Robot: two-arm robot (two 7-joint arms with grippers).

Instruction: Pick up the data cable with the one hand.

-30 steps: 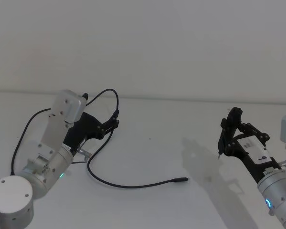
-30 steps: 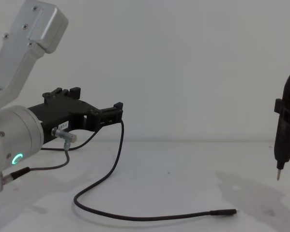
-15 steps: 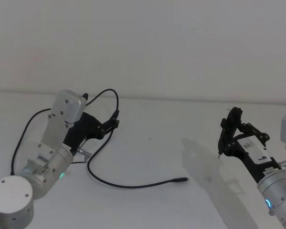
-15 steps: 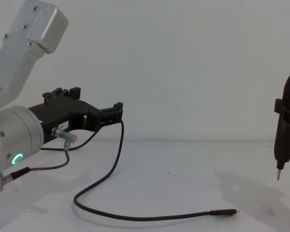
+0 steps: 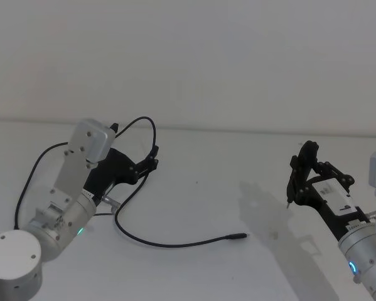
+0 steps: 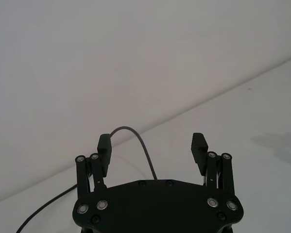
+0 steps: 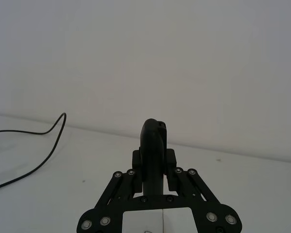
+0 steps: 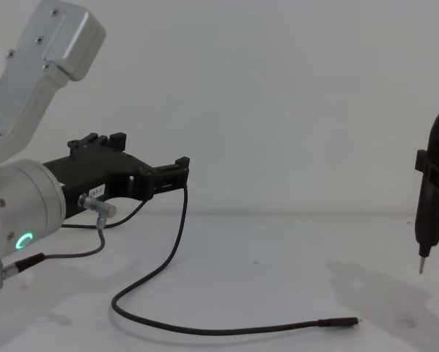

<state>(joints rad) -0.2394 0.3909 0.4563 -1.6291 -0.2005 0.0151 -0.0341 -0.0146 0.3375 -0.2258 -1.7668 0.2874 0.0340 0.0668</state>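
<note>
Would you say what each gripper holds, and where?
The left gripper is open and empty, data cable behind it; the right gripper clamps the pin-tipped tool's body.

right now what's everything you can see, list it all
cable: 1, black, passes behind the left gripper, loops down onto the table, plug end lying flat near the middle
tool: 1, black with a metal pin tip, held above the table on the right
wire: 1, dark with silver connectors, by the left wrist
table: 1, white, under everything
wall: 1, white, behind the table
left gripper: 1, black, open, raised on the left
right gripper: 1, black, shut on the tool, on the right
</note>
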